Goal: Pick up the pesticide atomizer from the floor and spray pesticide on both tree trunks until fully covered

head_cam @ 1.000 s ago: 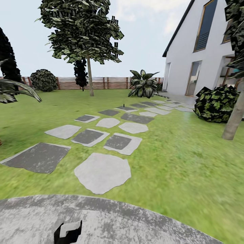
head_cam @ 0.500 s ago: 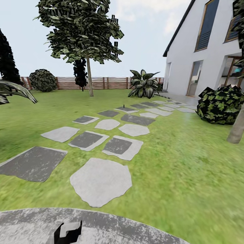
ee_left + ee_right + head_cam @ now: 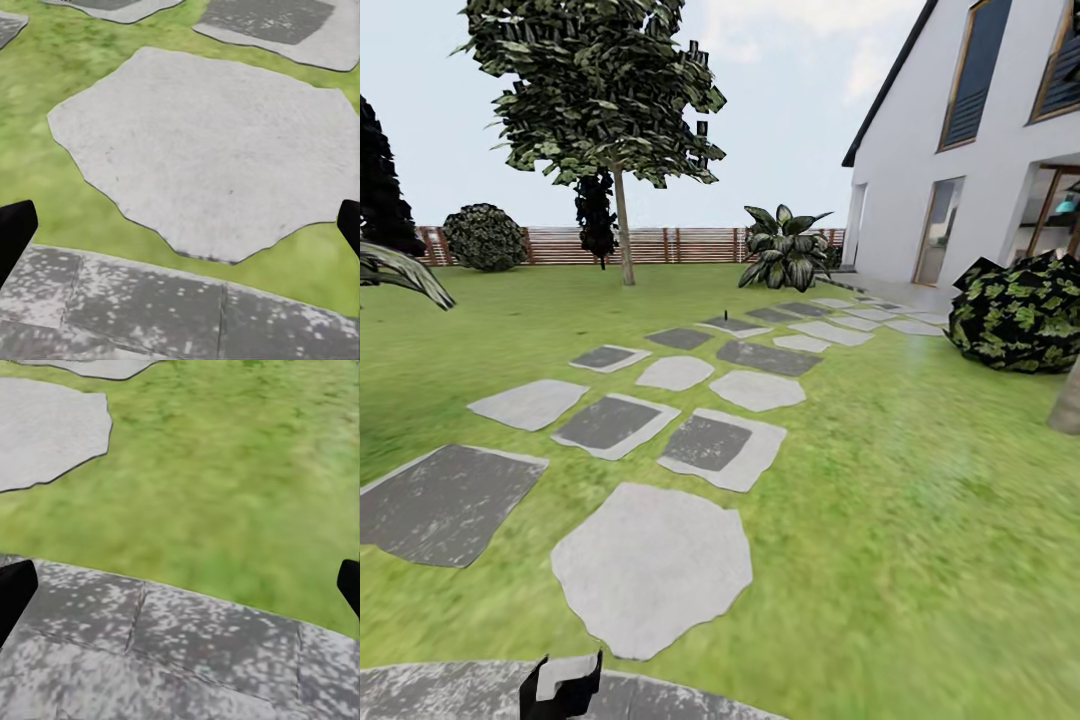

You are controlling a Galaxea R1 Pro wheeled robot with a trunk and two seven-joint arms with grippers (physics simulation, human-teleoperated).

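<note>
Crossing the garden lawn (image 3: 920, 520): tree (image 3: 595, 90) and stepping stones (image 3: 652, 565) well ahead of both grippers. Left gripper (image 3: 180, 225) and right gripper (image 3: 180, 581) spread wide, holding nothing. Atomizer possibly the tiny dark speck (image 3: 726, 312) far ahead; steer straight along the stones

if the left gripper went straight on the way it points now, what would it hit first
Probably the large pale stepping stone lying in the grass; nothing shows between the open left gripper and it, though depth is hard to judge.

We see blurry green grass floor (image 3: 240, 487) between a pale grey flat stepping stone (image 3: 45, 431) and mottled grey gravel paving (image 3: 180, 660).
</note>
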